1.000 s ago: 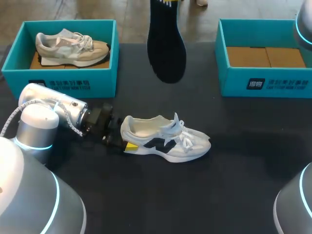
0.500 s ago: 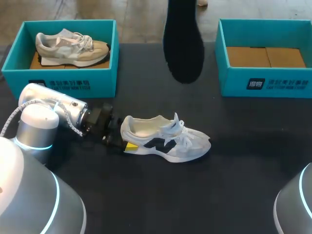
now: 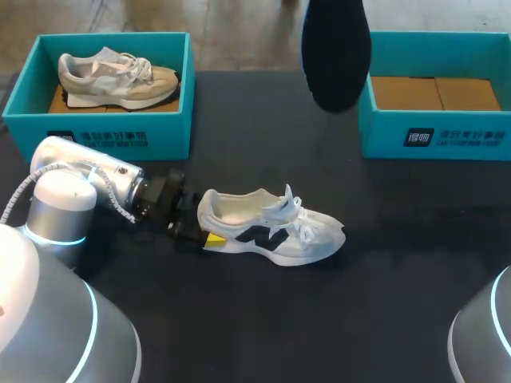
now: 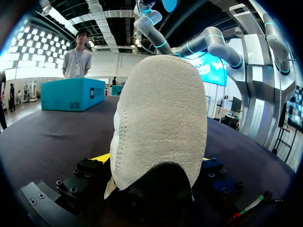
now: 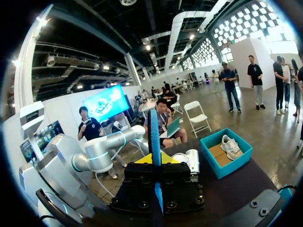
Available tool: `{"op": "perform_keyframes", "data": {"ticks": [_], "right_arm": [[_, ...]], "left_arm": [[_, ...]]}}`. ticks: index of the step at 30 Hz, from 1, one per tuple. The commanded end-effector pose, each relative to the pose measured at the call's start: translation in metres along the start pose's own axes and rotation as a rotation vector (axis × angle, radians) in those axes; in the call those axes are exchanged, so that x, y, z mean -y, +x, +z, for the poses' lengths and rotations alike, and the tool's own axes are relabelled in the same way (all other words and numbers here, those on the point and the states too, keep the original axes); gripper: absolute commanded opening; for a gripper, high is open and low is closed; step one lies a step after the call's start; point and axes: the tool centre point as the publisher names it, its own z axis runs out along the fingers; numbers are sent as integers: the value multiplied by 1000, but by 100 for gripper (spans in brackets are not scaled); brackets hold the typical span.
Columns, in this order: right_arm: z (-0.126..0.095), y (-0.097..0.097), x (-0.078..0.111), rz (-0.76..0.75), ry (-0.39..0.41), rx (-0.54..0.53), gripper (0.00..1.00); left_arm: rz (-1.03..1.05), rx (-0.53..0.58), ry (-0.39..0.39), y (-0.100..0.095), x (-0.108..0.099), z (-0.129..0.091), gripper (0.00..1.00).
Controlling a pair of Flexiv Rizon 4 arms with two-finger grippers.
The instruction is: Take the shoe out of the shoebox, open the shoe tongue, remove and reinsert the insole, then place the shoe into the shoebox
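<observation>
**A:** Where is the white mesh sneaker with a black side mark [image 3: 271,227]?
**B:** Upright on the dark counter [image 3: 263,319], its heel inside the left claw [image 3: 201,230], whose fingers clamp it from both sides.
**A:** And the right claw [image 5: 154,160]?
**B:** Pinched tight on a flat black insole with a blue edge [image 5: 154,127], which stands edge-on straight ahead of its yellow tips, off the counter.
**A:** The lidless teal cardboard shoebox [image 3: 435,140]?
**B:** Well apart from the left claw, out past the sneaker's toe.
</observation>
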Motion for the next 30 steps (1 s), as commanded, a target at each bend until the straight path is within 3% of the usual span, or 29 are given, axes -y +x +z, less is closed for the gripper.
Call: {"op": "perform_keyframes", "data": {"ticks": [1, 5, 7, 14, 20, 30], "right_arm": [[2, -1, -1, 0, 3, 0, 0], [0, -3, -1, 35, 2, 19, 0], [-9, -1, -6, 89, 51, 84, 0], [-38, 27, -23, 143, 98, 199, 0], [-46, 41, -23, 110, 145, 159, 0], [-47, 52, -23, 150, 118, 101, 0]], "left_arm": [[0, -1, -1, -1, 0, 1, 0], [0, -1, -1, -1, 0, 1, 0], [0, -1, -1, -1, 0, 1, 0], [0, -1, -1, -1, 0, 1, 0], [0, -1, -1, -1, 0, 1, 0], [0, -1, -1, -1, 0, 1, 0]]}}
